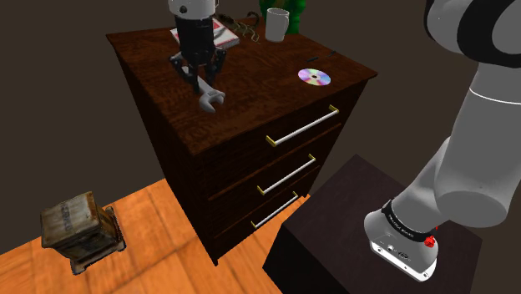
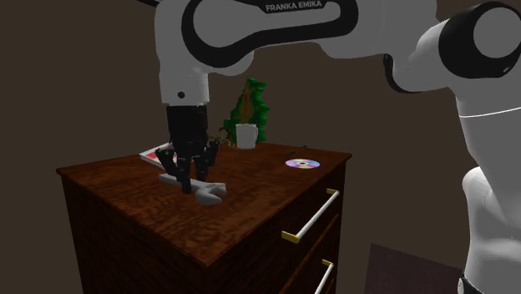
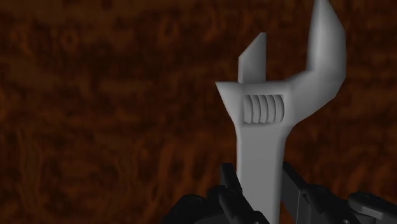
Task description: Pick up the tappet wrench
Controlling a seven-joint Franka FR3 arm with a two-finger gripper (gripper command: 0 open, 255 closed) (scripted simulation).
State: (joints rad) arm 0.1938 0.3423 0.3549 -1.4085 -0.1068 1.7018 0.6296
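Note:
A grey adjustable wrench (image 1: pixel 210 100) lies along the dark wooden dresser top (image 1: pixel 159 58), its open head pointing toward the front edge. My black gripper (image 1: pixel 197 77) comes straight down on its handle. In the wrist view the gripper (image 3: pixel 261 198) is shut on the handle, one finger (image 3: pixel 232 191) on each side, and the wrench head (image 3: pixel 273 108) sticks out beyond the fingertips. In the second exterior view the wrench (image 2: pixel 210 192) rests at or just above the wood beneath the gripper (image 2: pixel 185 177); I cannot tell whether it is lifted.
On the dresser are a shiny disc (image 1: pixel 314 77) near the front right corner, a white mug (image 1: pixel 276 23), a green plant (image 2: pixel 253 104) and a red-and-white book (image 1: pixel 224 32) behind the gripper. A small wooden crate (image 1: pixel 79 227) sits on the floor. The dark stand (image 1: pixel 334 225) is at lower right.

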